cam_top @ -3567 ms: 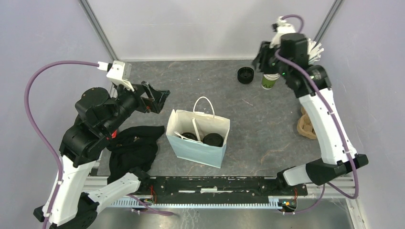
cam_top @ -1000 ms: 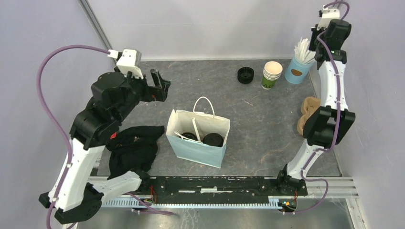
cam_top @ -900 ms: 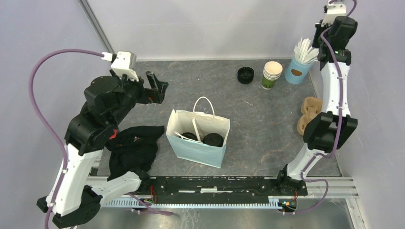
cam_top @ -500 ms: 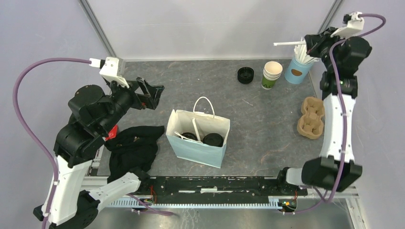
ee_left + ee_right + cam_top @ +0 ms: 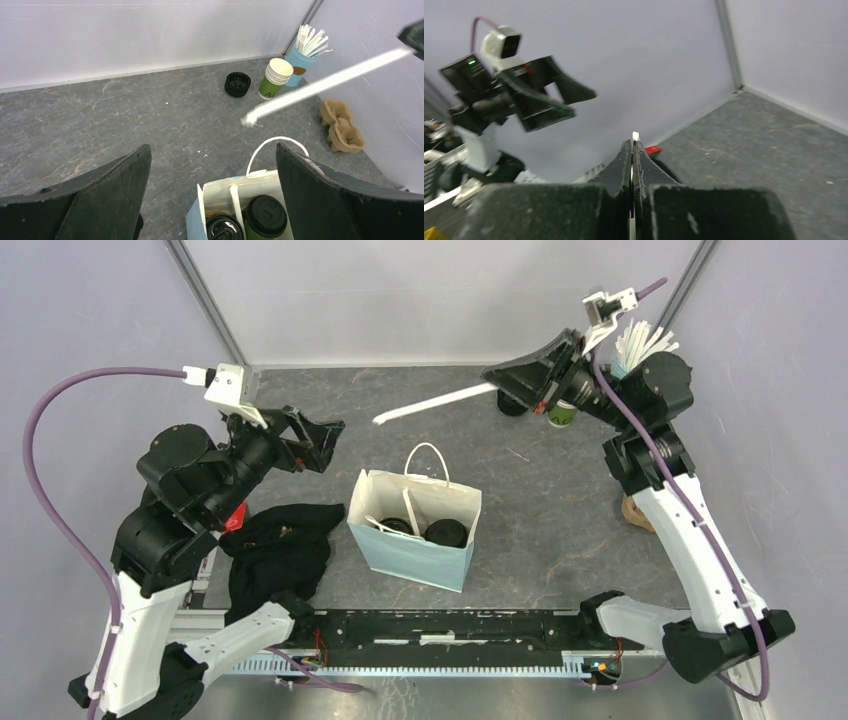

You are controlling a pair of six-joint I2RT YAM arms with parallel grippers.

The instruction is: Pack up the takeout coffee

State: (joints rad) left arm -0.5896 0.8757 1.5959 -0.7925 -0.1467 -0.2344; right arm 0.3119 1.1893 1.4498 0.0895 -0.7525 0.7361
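Observation:
The takeout coffee, two green cups with black lids [image 5: 445, 532] [image 5: 398, 526], stands inside the open white paper bag [image 5: 410, 552]. The left wrist view looks down on those lids [image 5: 265, 215] [image 5: 223, 227] in the bag [image 5: 250, 187]. My right gripper [image 5: 500, 386] [image 5: 632, 145] hovers behind the bag, shut on a long white wrapped straw [image 5: 430, 403] [image 5: 320, 82] [image 5: 635, 135] that points left and slightly down. My left gripper [image 5: 322, 445] [image 5: 212, 148] is held in the air left of the bag, open wide and empty.
At the back right are a stack of lidless cups [image 5: 275, 77], a stack of black lids [image 5: 237, 83] and a blue holder of straws [image 5: 306, 52]. A cardboard cup carrier [image 5: 342, 127] lies by the right wall. A black cloth [image 5: 280, 550] lies left of the bag.
My right arm has swung left from the straw holder, carrying one white straw out over the table behind the bag. The left arm has shifted only slightly and stayed open.

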